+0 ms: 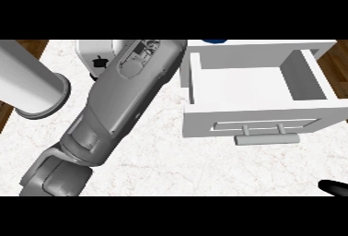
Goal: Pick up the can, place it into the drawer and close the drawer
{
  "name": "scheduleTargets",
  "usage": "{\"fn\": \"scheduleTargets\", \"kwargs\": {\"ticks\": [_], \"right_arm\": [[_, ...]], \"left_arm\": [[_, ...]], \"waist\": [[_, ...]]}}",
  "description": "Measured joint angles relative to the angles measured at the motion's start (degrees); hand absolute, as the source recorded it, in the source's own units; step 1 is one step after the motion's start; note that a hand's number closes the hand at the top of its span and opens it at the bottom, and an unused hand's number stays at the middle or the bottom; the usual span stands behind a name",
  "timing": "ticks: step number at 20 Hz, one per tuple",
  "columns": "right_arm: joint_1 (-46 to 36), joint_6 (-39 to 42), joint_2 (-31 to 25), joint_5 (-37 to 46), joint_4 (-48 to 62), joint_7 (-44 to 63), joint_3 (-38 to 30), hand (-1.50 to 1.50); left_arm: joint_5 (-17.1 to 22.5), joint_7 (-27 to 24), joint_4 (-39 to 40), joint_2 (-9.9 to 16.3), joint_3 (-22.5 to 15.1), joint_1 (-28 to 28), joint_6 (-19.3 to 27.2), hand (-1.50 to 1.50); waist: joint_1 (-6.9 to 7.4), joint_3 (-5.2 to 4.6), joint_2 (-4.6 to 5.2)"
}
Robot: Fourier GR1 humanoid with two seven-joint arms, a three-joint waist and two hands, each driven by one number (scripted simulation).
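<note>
**Reaching arm crosses the counter beside the open drawer**

Stretching from the lower left toward the top of the view, the left forearm is a long grey body with smooth, slightly shiny panels and a darker printed plate near its far end; its hand is hidden beyond the top edge, so I cannot tell how its fingers stand. At the lower right corner only a small black tip of the right hand shows; whether its fingers are open or curled I cannot tell either.

The drawer is a white box with flat, thick walls, pulled open; its inside is pale grey and nothing is seen in it; on its front panel sits a grey bar handle on two short posts. A white cylinder with a flared round rim stands at the left.

The counter is white stone with faint grey veins, matte in look; brown wood floor shows at the far right and far left.

The can is not clearly visible; a white object with a small dark mark is partly seen behind the forearm near the top, and a small blue shape lies at the top edge above the drawer; I cannot tell what either is.
</note>
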Motion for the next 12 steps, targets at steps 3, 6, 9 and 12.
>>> {"fn": "scheduleTargets", "kwargs": {"ticks": [3, 6, 9, 12], "right_arm": [[-0.59, -0.19, 0.11, 0.42, 0.20, 0.08, 0.60, -1.50], [-1.66, -0.36, -0.51, 0.09, -0.51, 1.79, 0.82, -1.50], [-1.60, -0.05, -0.72, -0.36, -0.70, 1.95, 0.76, -1.50], [-2.40, 0.04, -0.87, 0.07, 0.12, 1.72, 1.36, -1.50]], "left_arm": [[2.21, -0.44, 3.78, 0.01, -1.33, -3.12, 0.72, 1.50], [4.06, -1.25, 7.96, 0.00, -2.71, -6.03, 1.80, 1.50], [5.08, -1.74, 11.63, 0.01, -3.48, -8.86, 2.47, 1.50], [6.74, -2.56, 13.90, 0.01, -5.61, -10.49, 4.22, 1.50]], "waist": [[-0.49, 0.02, 0.15], [-1.23, 0.03, 0.32], [-1.71, 0.06, 0.45], [-2.33, 0.09, 0.59]]}}
